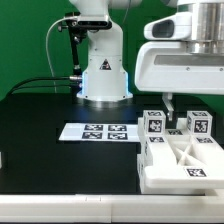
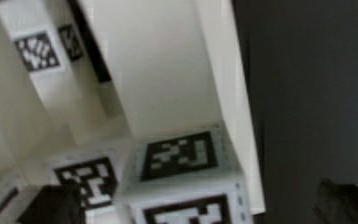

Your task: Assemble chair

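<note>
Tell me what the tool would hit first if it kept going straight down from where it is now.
Probably the chair parts: the tool points down into the cluster of tagged white pieces, over the right-hand upright block. Depth is unclear, so which piece comes first is uncertain.

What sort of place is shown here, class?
Most likely a robotics lab test bench: a robot arm base on a black table, a green backdrop, and tagged white chair parts beside a marker board.

Robot arm (image 1: 100,60): glossy white casing, rounded base bearing a small blue-lit mark. Black cables run beside the base. Boxy white wrist housing (image 1: 185,55) with grey underside; dark gripper (image 1: 170,105) below it.
</note>
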Controlling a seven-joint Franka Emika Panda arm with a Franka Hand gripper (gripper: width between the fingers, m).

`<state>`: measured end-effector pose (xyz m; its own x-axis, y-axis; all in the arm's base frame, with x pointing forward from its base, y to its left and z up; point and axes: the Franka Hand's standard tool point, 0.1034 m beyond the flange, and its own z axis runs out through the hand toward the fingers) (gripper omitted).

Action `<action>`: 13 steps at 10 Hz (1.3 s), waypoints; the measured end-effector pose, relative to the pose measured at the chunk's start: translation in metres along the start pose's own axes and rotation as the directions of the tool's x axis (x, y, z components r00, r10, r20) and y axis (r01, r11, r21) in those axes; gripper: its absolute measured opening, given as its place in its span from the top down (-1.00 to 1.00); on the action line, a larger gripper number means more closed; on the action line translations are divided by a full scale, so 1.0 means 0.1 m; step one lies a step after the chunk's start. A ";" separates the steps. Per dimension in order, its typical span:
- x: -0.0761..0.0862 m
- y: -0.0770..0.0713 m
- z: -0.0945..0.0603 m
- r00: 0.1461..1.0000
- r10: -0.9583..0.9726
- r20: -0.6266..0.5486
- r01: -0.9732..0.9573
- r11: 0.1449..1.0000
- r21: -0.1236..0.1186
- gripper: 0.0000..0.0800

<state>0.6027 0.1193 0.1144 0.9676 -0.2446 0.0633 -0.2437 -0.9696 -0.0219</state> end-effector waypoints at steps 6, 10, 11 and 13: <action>0.00 0.01 0.01 0.969 0.247 0.001 -0.247 0.969 0.000 0.30; 0.00 -0.02 0.01 0.665 0.747 0.003 -0.747 0.664 0.018 0.30; 0.00 -0.02 0.01 0.632 0.775 0.007 -0.775 0.632 0.020 0.30; 0.01 -0.01 0.01 0.562 0.827 0.012 -0.827 0.562 0.020 0.30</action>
<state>0.6035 0.1201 0.1138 0.3430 -0.9393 0.0059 -0.9358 -0.3422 -0.0844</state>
